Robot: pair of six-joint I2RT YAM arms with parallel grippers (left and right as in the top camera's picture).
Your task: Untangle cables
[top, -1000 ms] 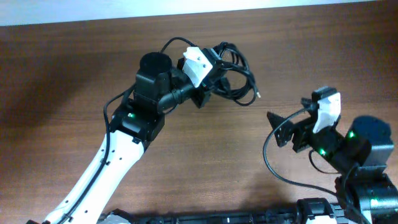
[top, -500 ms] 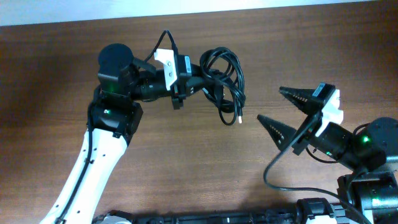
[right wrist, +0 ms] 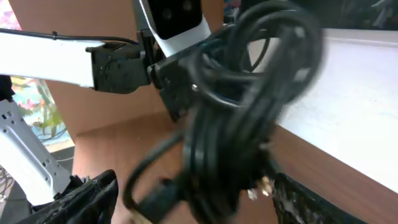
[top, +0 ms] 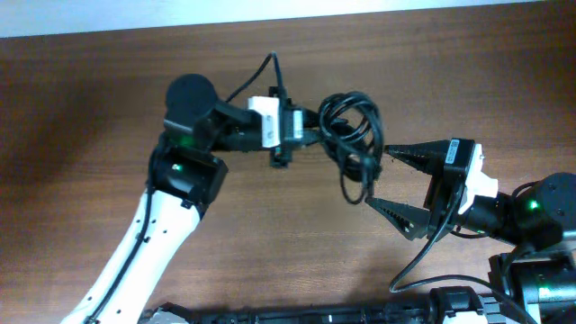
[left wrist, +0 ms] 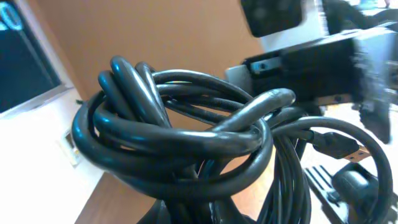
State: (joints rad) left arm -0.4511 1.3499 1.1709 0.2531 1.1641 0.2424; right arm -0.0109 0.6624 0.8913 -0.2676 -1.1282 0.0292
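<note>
The cables [top: 349,135] are a tangled bunch of black cords held in the air over the table's middle. My left gripper [top: 317,132] is shut on the bunch from its left side. In the left wrist view the cables [left wrist: 186,137] fill the frame as looped cords. My right gripper [top: 385,177] is open wide, its fingers on either side of the bunch's hanging lower end. In the right wrist view the cables [right wrist: 242,106] hang blurred between the two fingertips [right wrist: 93,193], with a small plug end [right wrist: 261,183] near the right finger.
The brown wooden table [top: 270,234] lies below. The left arm [top: 171,198] reaches in from the lower left. A thicker black wire [top: 423,261] loops from the right arm at the lower right.
My left gripper has carried the cable bunch to the right. My right gripper has moved left and now straddles the bunch's lower end with its fingers spread.
</note>
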